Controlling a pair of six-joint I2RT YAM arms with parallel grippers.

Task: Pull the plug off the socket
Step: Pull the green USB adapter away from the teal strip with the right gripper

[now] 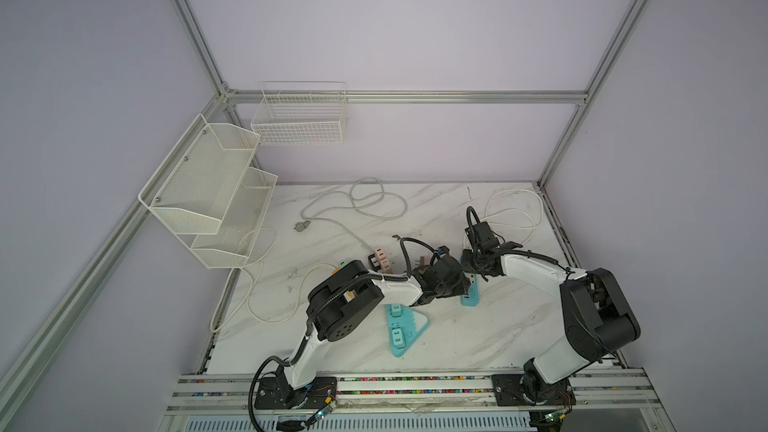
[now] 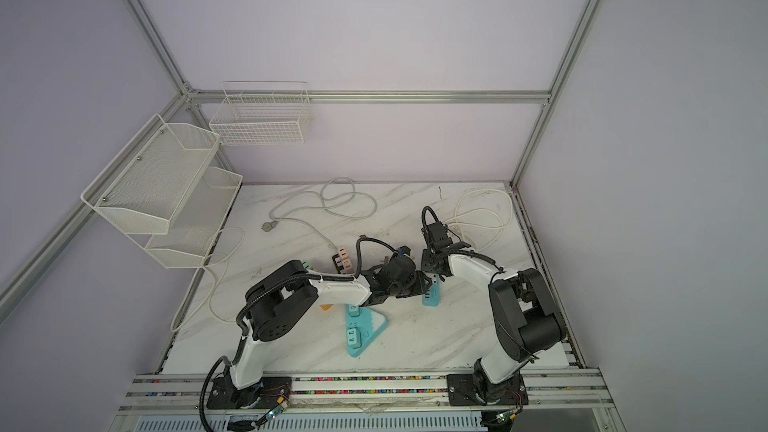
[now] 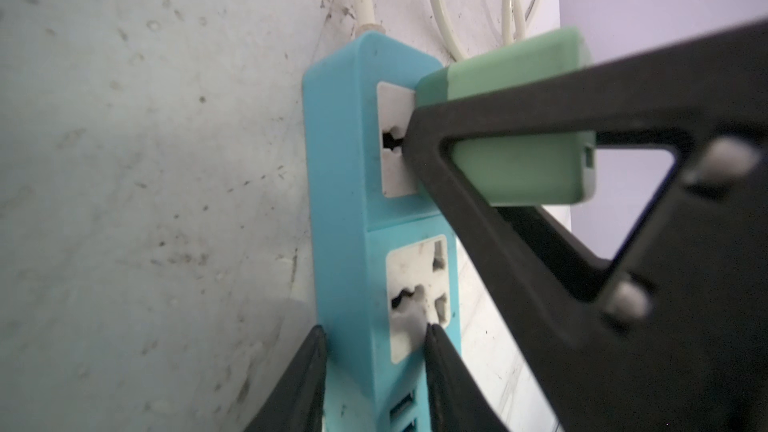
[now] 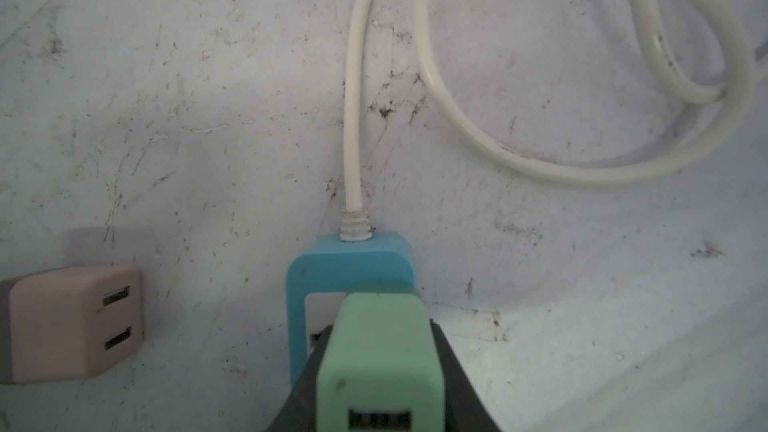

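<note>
Green plug (image 4: 378,326) in R gripper (image 4: 378,371); L wrist alone shows spare socket (image 3: 417,297).

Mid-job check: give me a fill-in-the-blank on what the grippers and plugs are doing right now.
1. The right gripper is shut on the ______ square plastic plug.
2. The left gripper has its fingers either side of the ______ plastic power strip.
3. A ______ two-port charger block sits apart from that strip on the marble table.
Missing words: green; blue; pink.
</note>
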